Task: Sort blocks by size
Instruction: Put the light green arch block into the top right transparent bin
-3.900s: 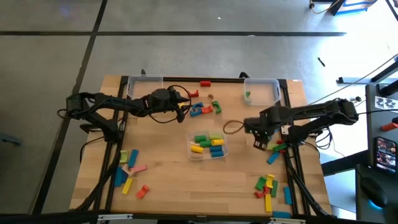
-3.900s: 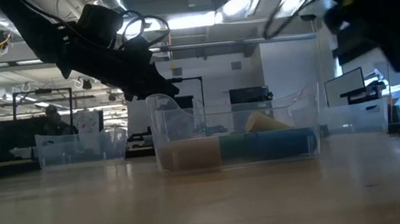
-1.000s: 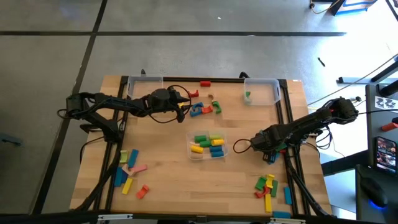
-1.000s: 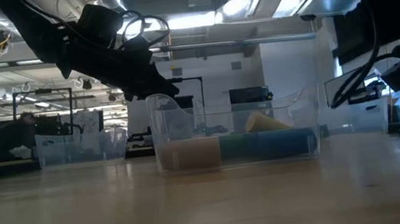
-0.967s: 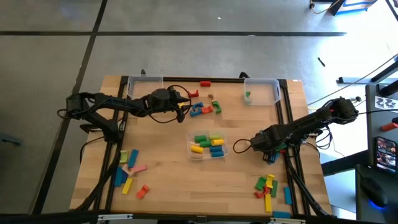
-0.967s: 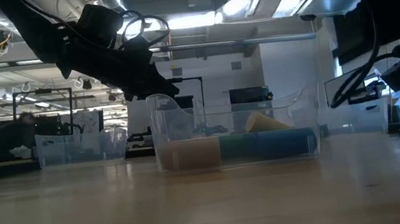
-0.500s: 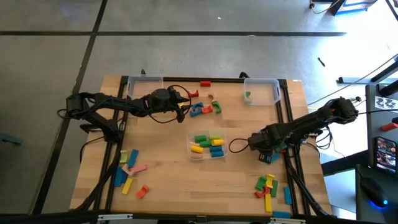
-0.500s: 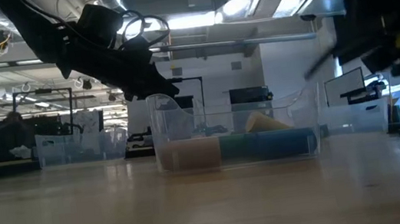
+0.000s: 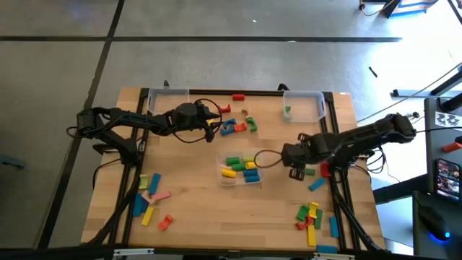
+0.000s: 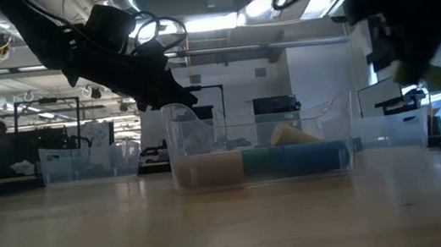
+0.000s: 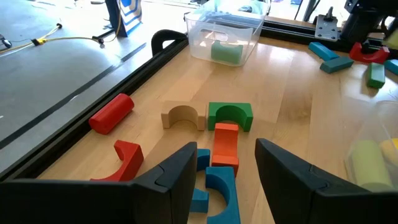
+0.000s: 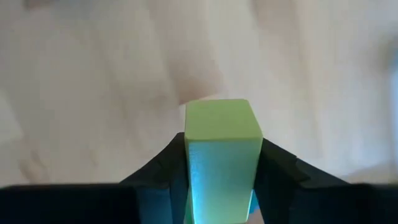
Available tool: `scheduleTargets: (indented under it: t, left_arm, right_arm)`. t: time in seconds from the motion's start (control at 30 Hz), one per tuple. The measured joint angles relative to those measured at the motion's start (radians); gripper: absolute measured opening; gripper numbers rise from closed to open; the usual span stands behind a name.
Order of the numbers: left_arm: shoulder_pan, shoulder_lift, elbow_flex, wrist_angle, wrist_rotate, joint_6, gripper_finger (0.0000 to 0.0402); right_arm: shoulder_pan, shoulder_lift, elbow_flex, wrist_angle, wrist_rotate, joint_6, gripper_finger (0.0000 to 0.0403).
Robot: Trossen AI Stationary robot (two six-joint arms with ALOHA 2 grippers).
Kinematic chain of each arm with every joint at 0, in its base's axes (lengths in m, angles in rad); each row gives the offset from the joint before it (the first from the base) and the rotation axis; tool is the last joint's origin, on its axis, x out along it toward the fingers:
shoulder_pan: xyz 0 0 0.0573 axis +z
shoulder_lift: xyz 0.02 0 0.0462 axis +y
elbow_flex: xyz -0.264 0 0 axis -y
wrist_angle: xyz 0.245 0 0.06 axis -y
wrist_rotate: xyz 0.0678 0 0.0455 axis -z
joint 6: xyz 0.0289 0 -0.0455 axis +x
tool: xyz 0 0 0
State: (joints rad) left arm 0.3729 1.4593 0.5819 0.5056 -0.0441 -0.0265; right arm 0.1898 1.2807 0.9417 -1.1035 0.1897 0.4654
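While the left gripper hangs open over an orange block near the tabletop's far edge, the right gripper clamps a green block above the wood, beside the middle bin, toward the right edge.

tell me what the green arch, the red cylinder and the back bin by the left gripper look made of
Green arch: likely painted wood, with an even satin green coat and crisp cut edges.
Red cylinder: probably the same, a smooth red coat with a soft sheen.
Clear bin: seemingly thin transparent plastic; a green block inside shows through its glossy wall.
Table: pale wood, visible grain.
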Motion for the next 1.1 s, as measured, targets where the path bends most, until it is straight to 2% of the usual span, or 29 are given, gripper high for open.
scheduleTargets:
  t: [0.27,0.57,0.77,1.1]
  left_arm:
    - [0.000,0.000,0.000,-0.001,0.000,0.000,0.0159]
    - [0.000,0.000,0.000,-0.001,0.000,0.000,0.0159]
    - [0.000,0.000,0.000,-0.001,0.000,0.000,0.0159]
    - [0.000,0.000,0.000,-0.001,0.000,0.000,0.0159]
  right_arm:
    - [-0.175,0.000,0.077,-0.016,0.127,-0.129,0.0134]
    - [-0.453,0.000,0.085,0.013,0.219,-0.270,0.0139]
    - [-0.654,0.000,0.085,0.112,0.216,-0.349,0.0137]
    - [-0.914,0.000,0.053,0.284,0.115,-0.370,0.0141]
